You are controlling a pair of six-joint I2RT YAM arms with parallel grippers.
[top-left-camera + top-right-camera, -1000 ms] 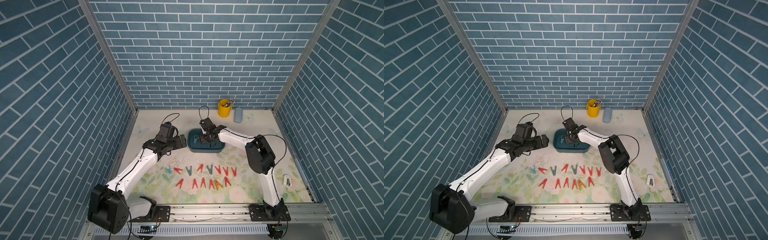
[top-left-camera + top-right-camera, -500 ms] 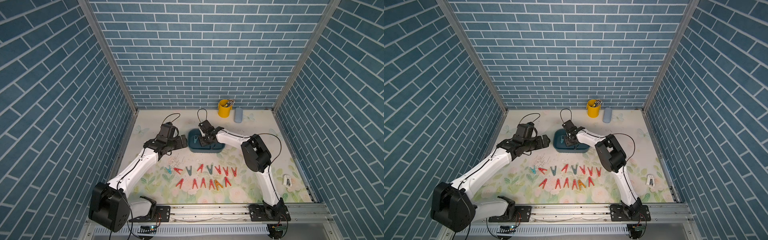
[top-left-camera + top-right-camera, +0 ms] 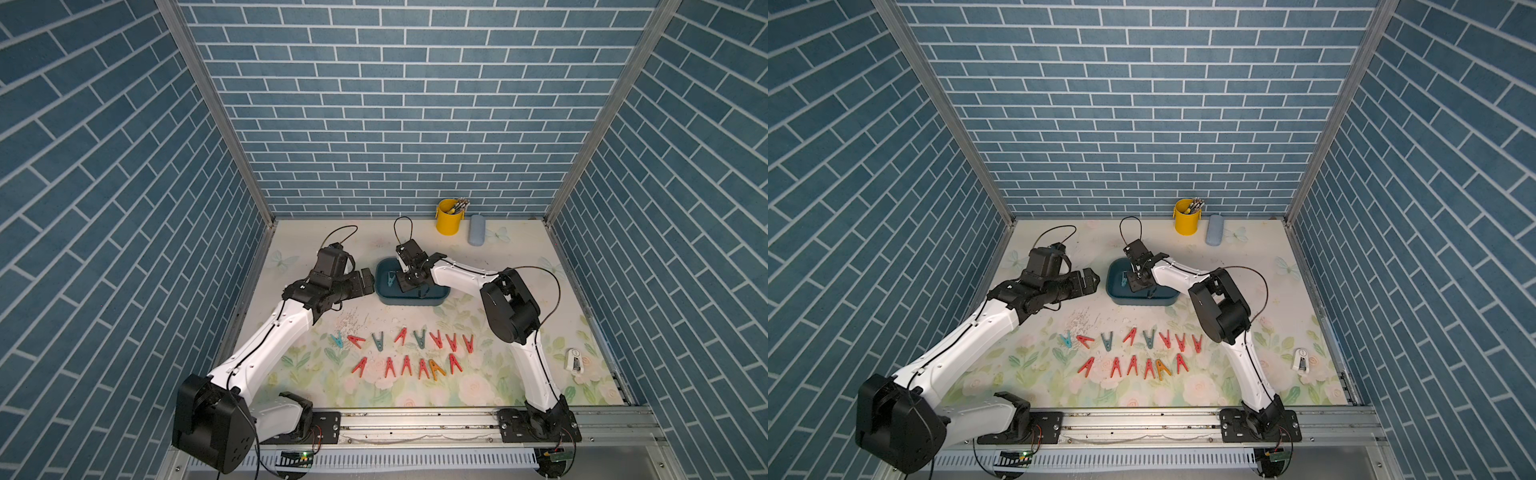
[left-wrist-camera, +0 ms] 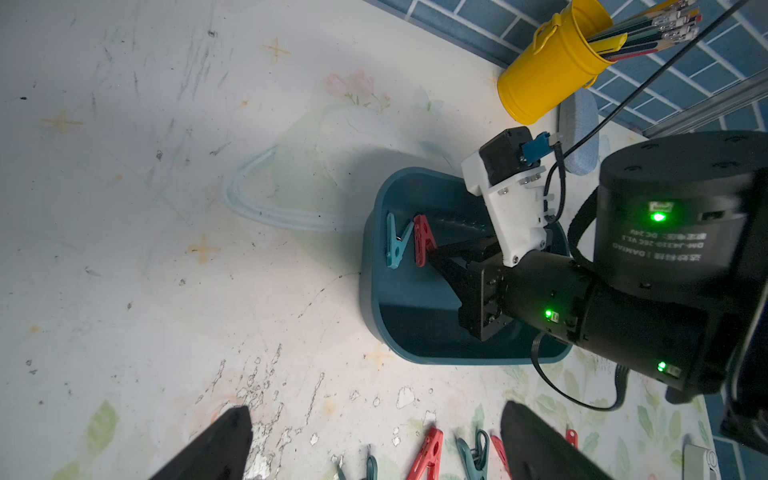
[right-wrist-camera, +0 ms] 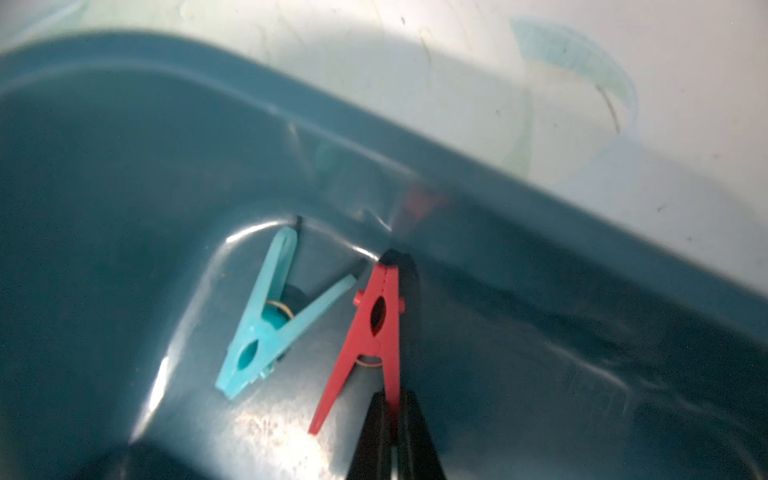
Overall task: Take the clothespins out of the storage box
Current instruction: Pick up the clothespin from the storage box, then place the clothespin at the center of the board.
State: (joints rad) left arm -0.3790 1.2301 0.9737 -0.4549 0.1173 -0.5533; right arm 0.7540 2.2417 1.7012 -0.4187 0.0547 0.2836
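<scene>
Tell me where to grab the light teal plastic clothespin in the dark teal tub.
Probably one splayed leg of the light teal plastic clothespin, from above: it lies flat, cornered in the dark teal tub, whose walls block side approaches.

glossy teal plastic storage box (image 5: 124, 137), smooth plastic clothespins (image 5: 390, 340), scuffed matt tabletop (image 4: 124, 208)

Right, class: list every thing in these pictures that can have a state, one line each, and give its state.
Dark teal plastic storage box: upright, two pegs inside.
Red plastic clothespin: in the box, pinched by one leg.
Light blue plastic clothespin: lying loose on the box floor.
Right gripper: shut on the red plastic clothespin.
Left gripper: open, empty, beside the box.
Fourteen plastic clothespins: lying on the table in two rows.
Yellow cylindrical bucket: upright.
</scene>
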